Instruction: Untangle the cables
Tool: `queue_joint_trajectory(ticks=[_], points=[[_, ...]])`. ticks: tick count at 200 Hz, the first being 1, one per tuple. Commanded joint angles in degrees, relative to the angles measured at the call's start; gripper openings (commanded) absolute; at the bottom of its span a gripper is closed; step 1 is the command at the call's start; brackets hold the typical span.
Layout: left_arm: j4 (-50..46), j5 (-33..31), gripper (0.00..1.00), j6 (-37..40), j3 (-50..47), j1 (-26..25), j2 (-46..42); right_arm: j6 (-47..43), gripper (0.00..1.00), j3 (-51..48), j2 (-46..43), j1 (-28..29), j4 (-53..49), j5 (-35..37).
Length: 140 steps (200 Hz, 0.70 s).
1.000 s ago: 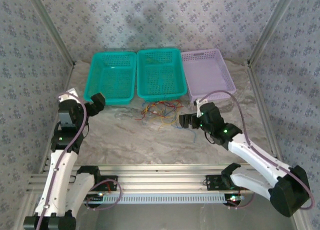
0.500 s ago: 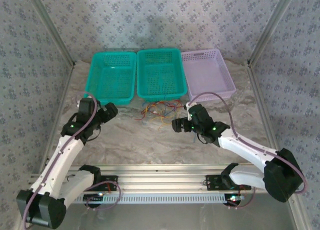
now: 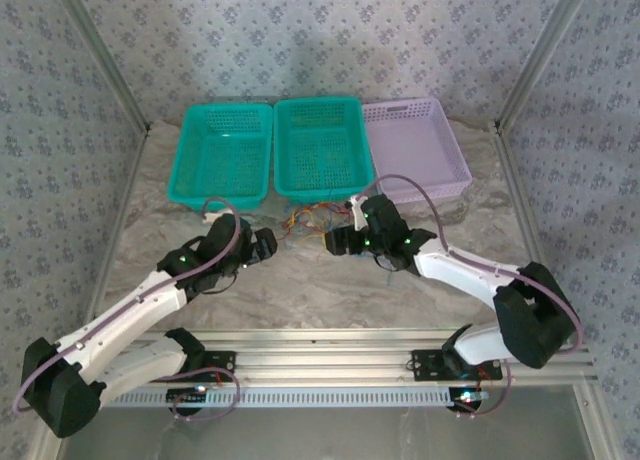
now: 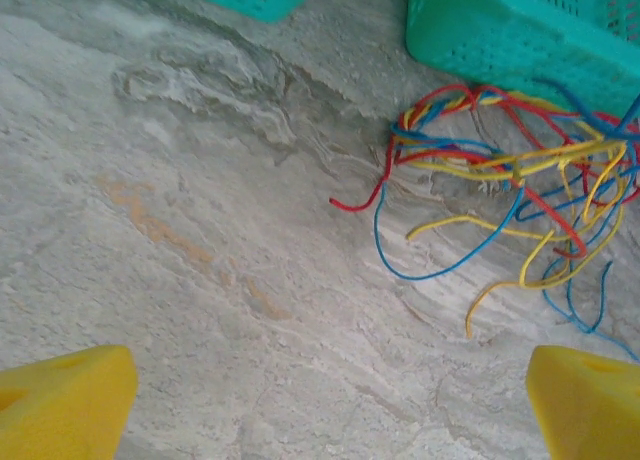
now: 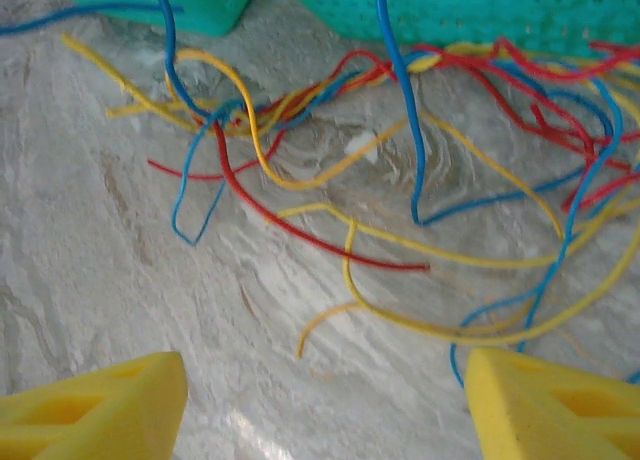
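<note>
1. Cables (image 3: 315,220) – red, yellow and blue strands – lie in one loose heap on the tabletop (image 3: 300,280), just on the near side of the middle teal basket (image 3: 320,150). No strand is lifted clear of the heap, so the untangling itself has not begun.
2. Over the last second both arms have swung inward. The left tool (image 3: 265,245) was up near the left teal basket (image 3: 222,160) and now sits low, just left of the heap. The right tool (image 3: 335,242) has slid in from the right to the heap's near-right edge. The heap itself has not visibly shifted.
3. In my judgement this is the approach ending – the tangle is now bracketed from both sides, ready for a first pick.
4. Left tool (image 4: 320,405): released, its yellow pads wide apart over bare tabletop, the cables (image 4: 510,170) ahead and to the right.
5. Right tool (image 5: 325,400): also released, with nothing between its pads. Loose yellow and red ends of the cables (image 5: 400,210) lie just ahead of it.
6. Counts:
   - two arms, one tool each
   - three baskets: two teal and one lilac basket (image 3: 415,150), all without cables inside
   - three cable colours, several strands of each; they cross too much for an exact count
</note>
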Motion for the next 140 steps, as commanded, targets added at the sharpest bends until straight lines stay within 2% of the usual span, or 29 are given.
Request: queue_joint_trajectory(ticks=[1, 39, 71, 140], points=[[5.19, 0.24, 1.0, -0.52, -2.3, -2.04, 0.37, -0.71, 0.73, 3.87, 2.99, -0.35, 2.3, 1.9], [8.36, -0.52, 1.0, -0.02, -5.91, -5.65, -1.72, -4.25, 0.61, 9.92, 7.8, -0.01, 0.76, 12.04], [8.08, -2.12, 1.0, -0.83, -8.82, -7.57, -5.74, -6.0, 0.49, 14.0, 12.06, 0.03, -0.42, 13.02], [4.74, -2.9, 1.0, -2.12, -11.72, -7.97, -11.22, -6.4, 0.41, 17.0, 18.03, 0.24, 0.76, 15.03]])
